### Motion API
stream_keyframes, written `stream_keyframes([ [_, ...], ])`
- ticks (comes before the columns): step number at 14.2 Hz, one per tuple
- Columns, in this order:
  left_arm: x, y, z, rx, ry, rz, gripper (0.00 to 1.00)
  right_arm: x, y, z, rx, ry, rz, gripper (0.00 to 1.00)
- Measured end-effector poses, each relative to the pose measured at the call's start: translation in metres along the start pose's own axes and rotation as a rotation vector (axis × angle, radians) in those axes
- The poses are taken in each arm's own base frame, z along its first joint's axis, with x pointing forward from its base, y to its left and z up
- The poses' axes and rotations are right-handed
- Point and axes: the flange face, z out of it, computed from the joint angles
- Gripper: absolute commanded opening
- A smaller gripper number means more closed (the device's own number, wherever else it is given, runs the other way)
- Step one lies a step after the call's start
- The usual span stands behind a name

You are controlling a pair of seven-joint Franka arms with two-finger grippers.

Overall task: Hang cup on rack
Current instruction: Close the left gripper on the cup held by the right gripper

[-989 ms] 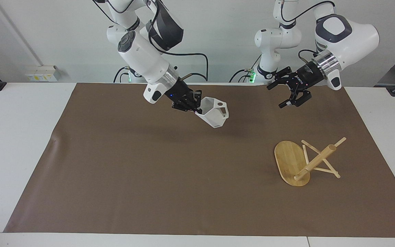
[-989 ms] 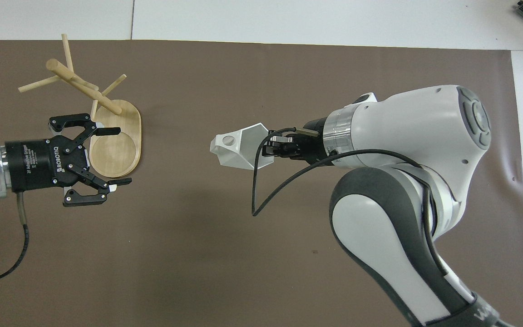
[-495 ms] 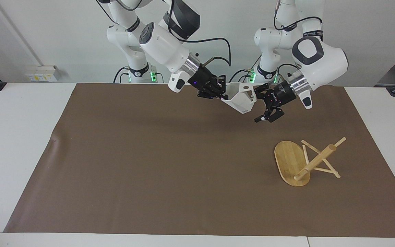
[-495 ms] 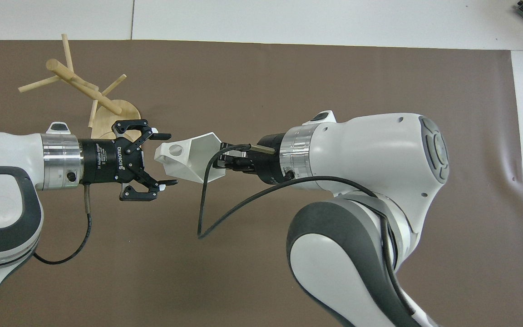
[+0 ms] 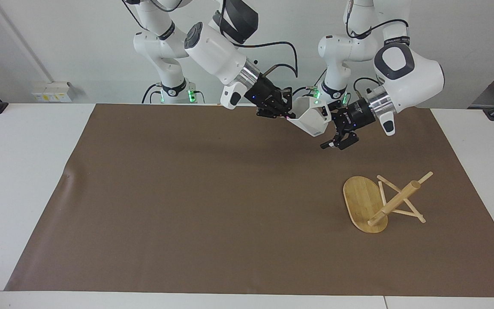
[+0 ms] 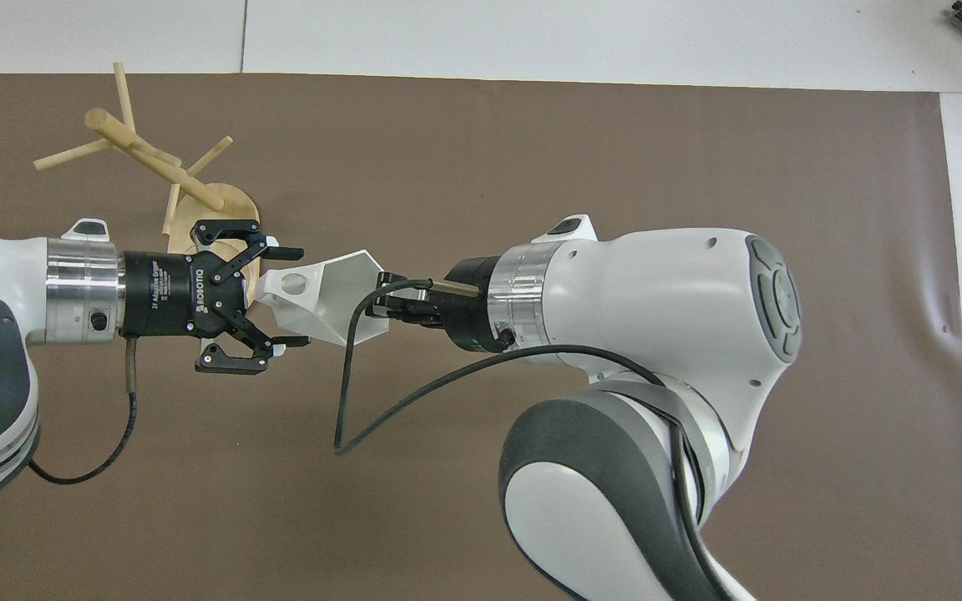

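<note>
White wall at back; white bench (image 5: 24, 180) under a brown mat (image 5: 212, 206). Right end effector (image 5: 287, 112) pinches the cup's (image 5: 311, 118) rim, holding it in the air over the mat. Left end effector (image 5: 337, 133), fingers spread, sits around the cup's handle end. Rack (image 5: 384, 201) stands on the mat toward the left arm's end.

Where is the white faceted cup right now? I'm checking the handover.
The white faceted cup is in the air over the brown mat, held by the right gripper, its handle end between the left gripper's open jaws.
</note>
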Motion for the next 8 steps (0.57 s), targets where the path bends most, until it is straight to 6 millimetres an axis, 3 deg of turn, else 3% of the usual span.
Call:
stream_keyframes([
  [4,-0.005,0.001,-0.017,0.03,-0.028,0.007,1.0,0.0,0.0,0.0,0.0,-0.001,0.0,0.0],
  [8,-0.012,0.0,-0.016,0.04,-0.047,0.014,1.0,0.0,0.0,0.0,0.0,-0.001,0.0,0.0],
])
